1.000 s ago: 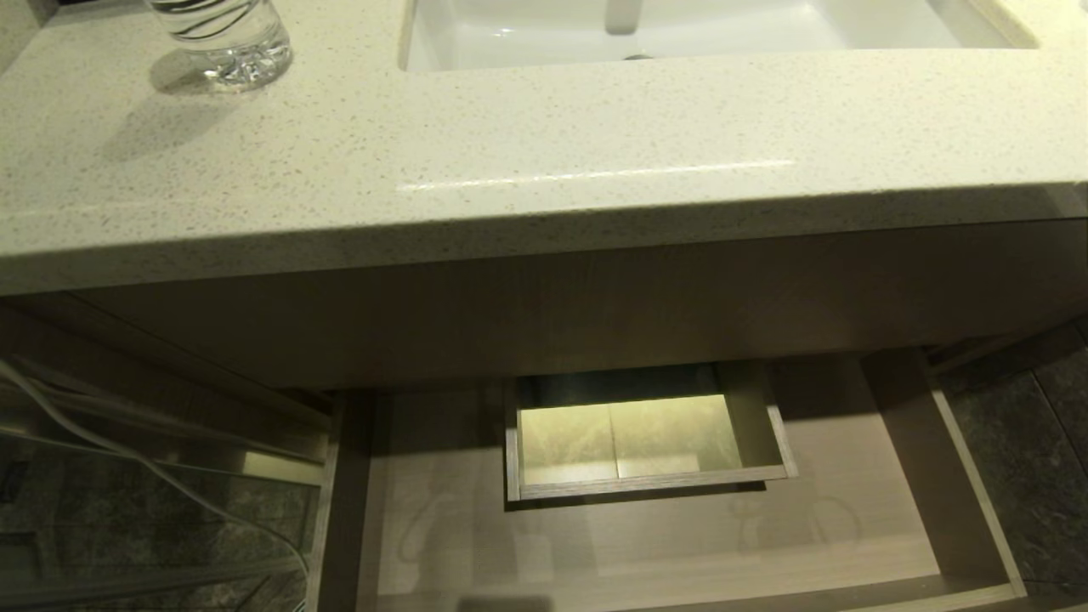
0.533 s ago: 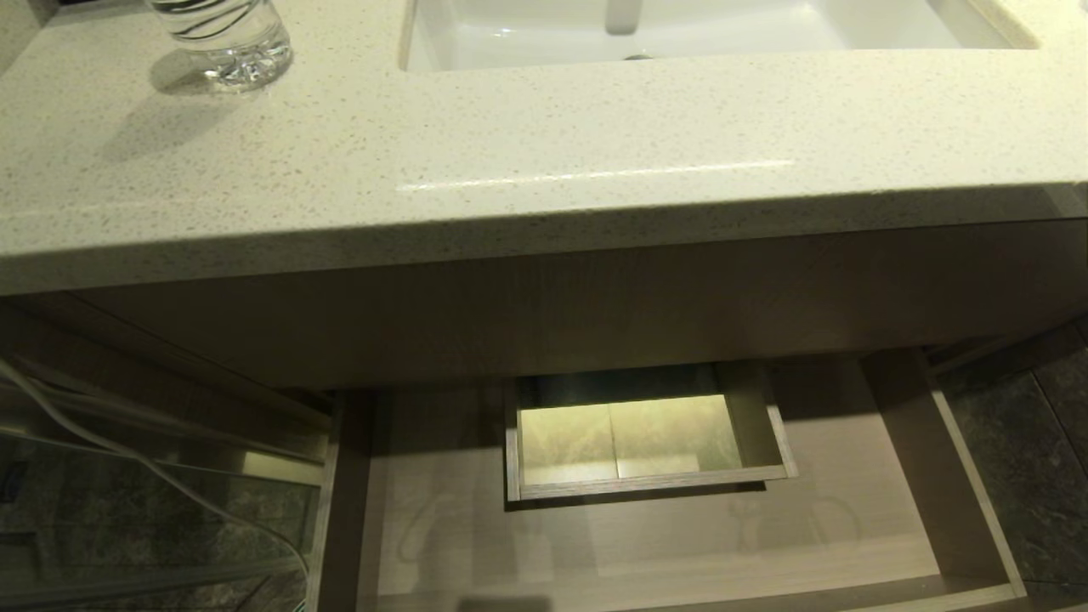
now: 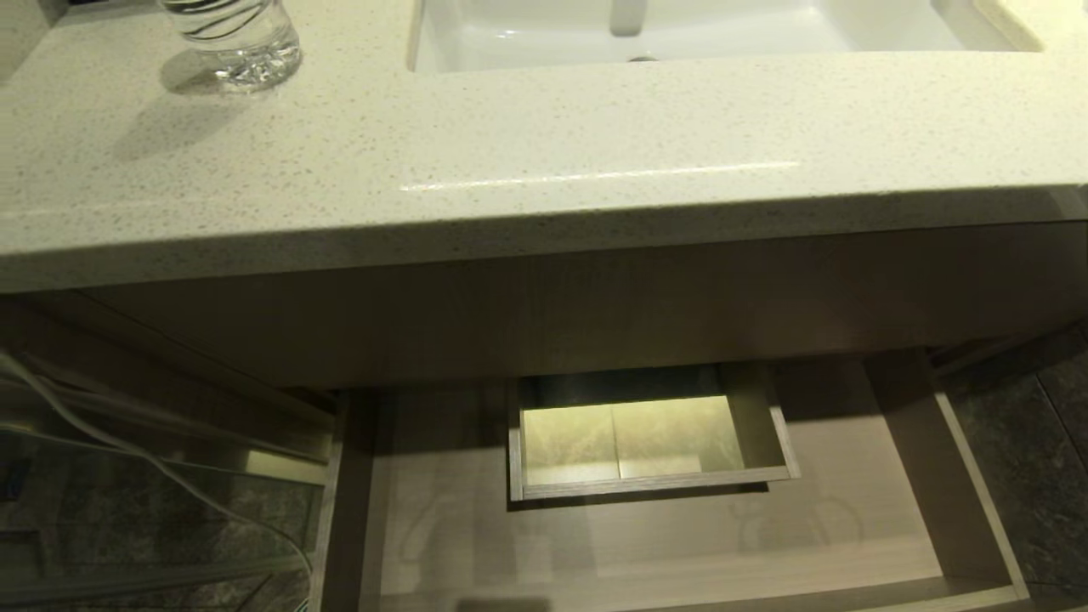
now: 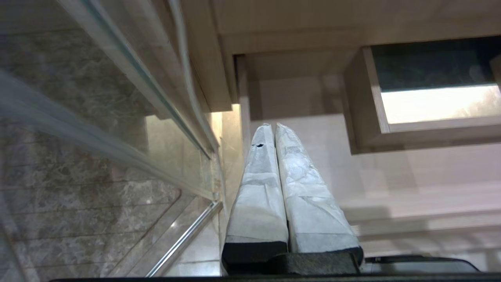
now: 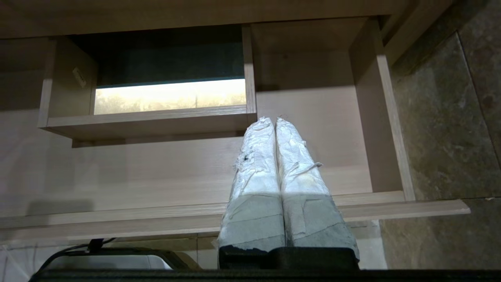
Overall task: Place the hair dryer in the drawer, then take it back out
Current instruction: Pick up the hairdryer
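The drawer point(image 3: 646, 535) stands pulled out under the counter, a wide shallow light-wood tray with a boxed rectangular cutout point(image 3: 650, 489) in its middle. Its bare floor holds nothing that I can see. The hair dryer is out of view in every picture. My left gripper point(image 4: 273, 125) hangs shut over the drawer's point(image 4: 391, 172) left end, its white-wrapped fingers pressed together with nothing between them. My right gripper point(image 5: 274, 119) is shut and empty too, above the drawer's point(image 5: 156, 172) right part, beside the cutout's corner. Neither arm shows in the head view.
A speckled stone countertop point(image 3: 544, 153) overhangs the drawer, with a white sink point(image 3: 680, 30) at the back and a clear bottle point(image 3: 234, 42) at the back left. A glass panel point(image 3: 127, 510) with a white cord point(image 3: 170, 476) stands left of the drawer. Dark floor tiles point(image 3: 1045, 476) lie right.
The whole head picture has slid a little to the right, so the camera has shifted. The drawer and the things on the counter have not moved.
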Robot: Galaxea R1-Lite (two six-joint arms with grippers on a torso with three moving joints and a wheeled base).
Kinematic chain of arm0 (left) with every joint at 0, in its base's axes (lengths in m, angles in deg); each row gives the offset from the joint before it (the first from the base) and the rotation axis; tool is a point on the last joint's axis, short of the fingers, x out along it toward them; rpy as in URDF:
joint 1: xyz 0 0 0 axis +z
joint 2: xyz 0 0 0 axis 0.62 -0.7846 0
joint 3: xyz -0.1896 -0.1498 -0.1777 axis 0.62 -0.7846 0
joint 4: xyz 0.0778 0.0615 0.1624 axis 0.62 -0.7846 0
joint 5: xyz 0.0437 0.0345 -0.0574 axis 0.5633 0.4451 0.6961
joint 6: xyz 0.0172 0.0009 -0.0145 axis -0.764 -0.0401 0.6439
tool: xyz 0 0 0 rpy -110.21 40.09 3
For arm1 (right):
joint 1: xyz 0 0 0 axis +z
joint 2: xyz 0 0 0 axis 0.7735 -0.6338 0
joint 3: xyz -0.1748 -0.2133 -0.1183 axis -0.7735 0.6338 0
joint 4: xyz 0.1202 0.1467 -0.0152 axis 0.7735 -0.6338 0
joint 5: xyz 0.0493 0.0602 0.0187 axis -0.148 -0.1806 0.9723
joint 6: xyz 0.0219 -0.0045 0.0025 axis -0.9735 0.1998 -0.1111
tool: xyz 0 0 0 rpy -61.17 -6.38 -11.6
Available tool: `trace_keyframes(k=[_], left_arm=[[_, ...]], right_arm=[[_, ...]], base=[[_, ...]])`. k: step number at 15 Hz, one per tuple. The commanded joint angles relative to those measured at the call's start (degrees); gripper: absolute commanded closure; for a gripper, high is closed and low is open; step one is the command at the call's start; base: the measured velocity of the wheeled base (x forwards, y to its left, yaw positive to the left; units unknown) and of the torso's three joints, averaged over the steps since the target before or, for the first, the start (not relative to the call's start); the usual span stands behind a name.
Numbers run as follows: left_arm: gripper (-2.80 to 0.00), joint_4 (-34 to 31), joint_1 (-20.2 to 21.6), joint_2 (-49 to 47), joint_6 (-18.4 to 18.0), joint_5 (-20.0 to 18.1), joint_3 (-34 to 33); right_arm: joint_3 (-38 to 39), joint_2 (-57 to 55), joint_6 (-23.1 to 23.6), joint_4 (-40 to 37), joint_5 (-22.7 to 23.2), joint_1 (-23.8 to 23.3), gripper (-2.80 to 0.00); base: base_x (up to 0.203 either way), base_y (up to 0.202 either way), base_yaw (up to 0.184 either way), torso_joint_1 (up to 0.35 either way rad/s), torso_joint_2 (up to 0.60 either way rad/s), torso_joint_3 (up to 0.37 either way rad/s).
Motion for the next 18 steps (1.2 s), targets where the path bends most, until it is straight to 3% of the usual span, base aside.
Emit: trace_keyframes(k=[1, 10, 18], left_arm=[[0.0, 0.0, 0.0, 0.0, 0.0, 0.0, 0.0], [0.0, 0.0, 0.0, 0.0, 0.0, 0.0, 0.0], [0.0, -0.1, 0.0, 0.0, 0.0, 0.0, 0.0]], right_arm=[[0.1, -0.1, -0.3, 0.0, 0.0, 0.0, 0.0], [0.1, -0.1, -0.5, -0.2, 0.1, 0.0, 0.0], [0.1, -0.2, -0.5, -0.2, 0.0, 0.0, 0.0]], base=[[0.0, 0.0, 0.0, 0.0, 0.0, 0.0], [0.002, -0.008, 0.159, 0.003, 0.0, 0.003], [0.0, 0.0, 0.0, 0.0, 0.0, 0.0]])
